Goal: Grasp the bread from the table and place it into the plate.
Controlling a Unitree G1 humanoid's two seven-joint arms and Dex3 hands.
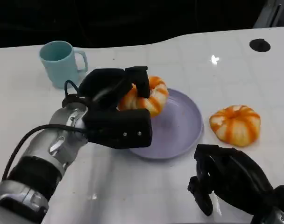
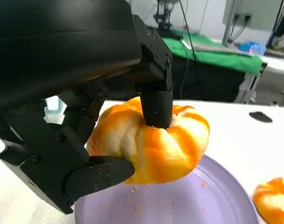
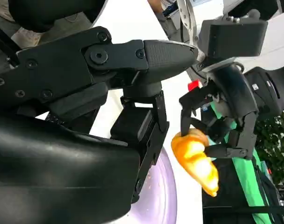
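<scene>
White tabletop (image 1: 132, 196) runs under everything I see, with a pale blue mug (image 1: 60, 62) standing at the far left. Next along, my left hand (image 1: 116, 109) grips one orange-striped bread (image 1: 146, 95), fingers wrapped over its top and underside, holding it over the left part of the lilac plate (image 1: 184, 123); I cannot tell if it touches the plate. Further right a second bread (image 1: 235, 123) lies on the table beside the plate. My right hand (image 1: 226, 179) hovers nearest me, fingers closed together, holding nothing
</scene>
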